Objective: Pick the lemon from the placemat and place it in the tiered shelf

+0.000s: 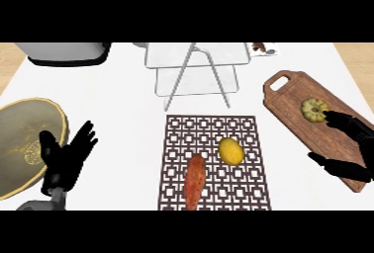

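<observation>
Our right hand (349, 148) hangs open over the wooden cutting board (292, 106), fingertips beside a small squash (315, 109). At its nine o'clock, the lemon (231, 150) lies on the patterned placemat (211, 133), a sweet potato (195, 181) just beside it. The tiered shelf (196, 66) stands at the placemat's twelve o'clock. Our left hand (67, 157) rests open by a gold plate (22, 123).

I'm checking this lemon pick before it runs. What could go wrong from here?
1. The sweet potato lies close beside the lemon on the placemat; closing fingers might nudge it.
2. The right hand is open over the cutting board, near the small squash, and may brush it when moving.
</observation>
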